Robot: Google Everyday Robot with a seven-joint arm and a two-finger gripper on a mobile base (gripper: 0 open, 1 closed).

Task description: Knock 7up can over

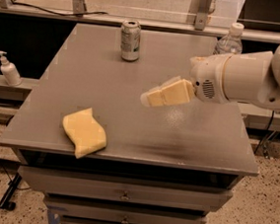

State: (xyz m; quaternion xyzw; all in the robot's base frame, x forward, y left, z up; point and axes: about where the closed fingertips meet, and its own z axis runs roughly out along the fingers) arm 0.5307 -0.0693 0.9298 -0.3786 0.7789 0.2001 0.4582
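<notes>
The 7up can [130,40] stands upright, far on the table [197,139]. The hand [150,97] hovers mid-table, well apart, apparently angled for a sideways push; its opening cannot be told.

The cream-yellow pincer [151,97] hangs mid-frame over the grey counter [83,79]; the 7up can [130,40] is silver with a whitish-green label; the sponge [84,132] is yellow.
</notes>
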